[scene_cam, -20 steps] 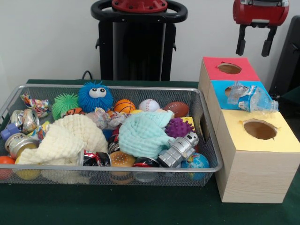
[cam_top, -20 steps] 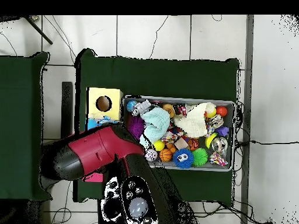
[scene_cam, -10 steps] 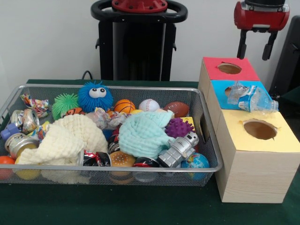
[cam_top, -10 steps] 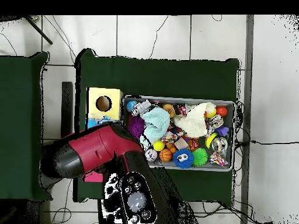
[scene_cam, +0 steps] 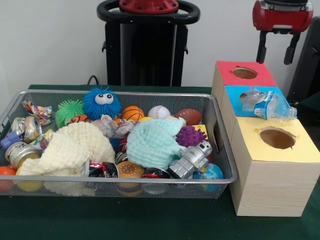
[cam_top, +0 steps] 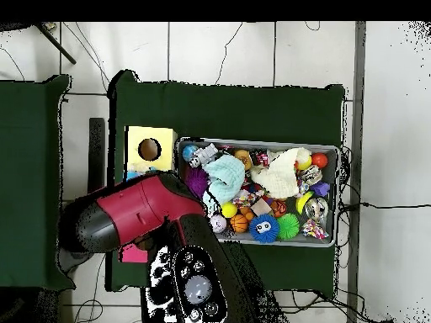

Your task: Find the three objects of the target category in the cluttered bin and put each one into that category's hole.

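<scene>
gripper (scene_cam: 275, 48) hangs high above the red box (scene_cam: 245, 73), both fingers spread apart with nothing between them, so empty-handed. it's well clear of everything, which reads as parked or in transit rather than mid-grasp.

crushed plastic bottle (scene_cam: 270, 105) lies on its side across the blue box (scene_cam: 235, 94), over the hole rather than through it. my guess is it was dropped there and jammed, too wide or too flat to fall in (can't see the hole under it, so can't confirm). if plastic bottles are the target category, that's one delivered but not seated.

yellow box (scene_cam: 295, 152) and the red one both have their round holes clear.

wire bin (scene_cam: 150, 180) sits just beside the boxes, packed. cream cloth (scene_cam: 70, 147) and mint cloth (scene_cam: 152, 142) are draped over the pile and likely hide items, so the search probably means moving them. visible: blue fuzzy toy (scene_cam: 101, 102), green spiky ball (scene_cam: 68, 111), basketball (scene_cam: 132, 113), baseball (scene_cam: 159, 111), football (scene_cam: 189, 116), purple spiky ball (scene_cam: 191, 135), silver robot toy (scene_cam: 191, 159), globe ball (scene_cam: 209, 172), crushed cans (scene_cam: 25, 129) at the far left end.

overhead, the arm (cam_top: 135, 214) covers the box row except the yellow one, so no check on the bottle from there.

likely next: nudge the bottle in, or go back to the bin.
</scene>
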